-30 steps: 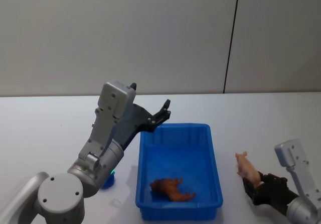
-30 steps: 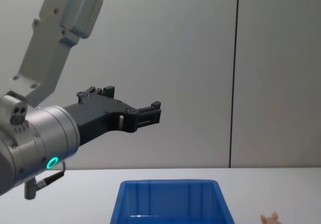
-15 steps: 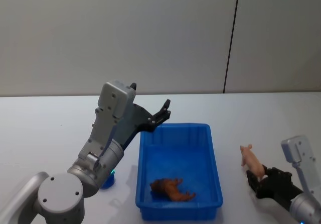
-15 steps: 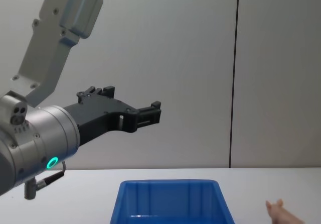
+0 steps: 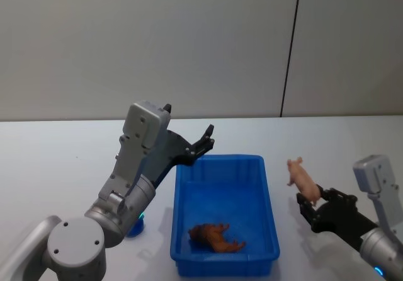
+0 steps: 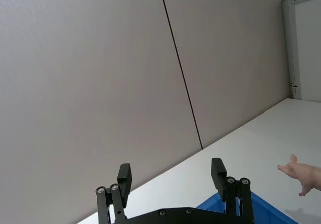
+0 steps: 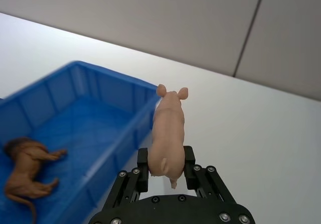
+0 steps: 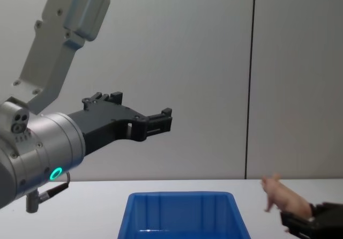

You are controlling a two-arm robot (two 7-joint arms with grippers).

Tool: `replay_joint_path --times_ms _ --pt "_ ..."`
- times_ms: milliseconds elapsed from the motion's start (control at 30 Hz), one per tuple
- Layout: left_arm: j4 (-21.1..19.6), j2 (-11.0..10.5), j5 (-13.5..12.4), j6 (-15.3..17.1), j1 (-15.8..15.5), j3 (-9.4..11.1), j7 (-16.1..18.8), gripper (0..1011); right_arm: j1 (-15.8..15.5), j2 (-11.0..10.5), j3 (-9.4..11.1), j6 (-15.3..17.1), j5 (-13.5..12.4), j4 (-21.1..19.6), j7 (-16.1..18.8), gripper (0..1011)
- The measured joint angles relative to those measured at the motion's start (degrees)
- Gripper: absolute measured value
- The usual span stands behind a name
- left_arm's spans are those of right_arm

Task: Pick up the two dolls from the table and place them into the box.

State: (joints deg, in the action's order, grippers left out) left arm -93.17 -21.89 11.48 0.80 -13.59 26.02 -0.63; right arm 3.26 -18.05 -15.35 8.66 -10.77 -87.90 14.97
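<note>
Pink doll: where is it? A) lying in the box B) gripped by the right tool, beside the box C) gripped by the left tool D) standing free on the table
B: the right tool is shut on the pink doll, right of the box.

You see the left gripper (image 6: 171, 178) with its fingers (image 6: 124, 180) spread wide, nothing between them; a corner of the box (image 6: 261, 211) shows beside one finger; the pink doll (image 6: 302, 175) sits farther off, over the table (image 6: 261, 138); behind stands a grey wall (image 6: 100, 83) with a dark seam.
</note>
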Motion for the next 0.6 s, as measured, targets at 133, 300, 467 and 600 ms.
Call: replay_joint_path --times_ms 133,300,467,600 --pt "0.0 0.0 0.0 0.0 0.0 0.0 0.0 1001 0.29 0.13 -0.35 -0.51 0.41 -0.93 1.99 384" --pt "0.0 0.0 0.0 0.0 0.0 0.0 0.0 1001 1.04 0.76 -1.19 -0.73 1.45 -1.81 5.33 384" --pt "0.0 0.0 0.0 0.0 0.0 0.0 0.0 1001 2.05 1.82 -2.33 -0.22 2.76 -1.94 8.15 384" --pt "0.0 0.0 0.0 0.0 0.0 0.0 0.0 1001 2.92 2.78 -3.22 0.53 3.97 -1.71 10.14 384"
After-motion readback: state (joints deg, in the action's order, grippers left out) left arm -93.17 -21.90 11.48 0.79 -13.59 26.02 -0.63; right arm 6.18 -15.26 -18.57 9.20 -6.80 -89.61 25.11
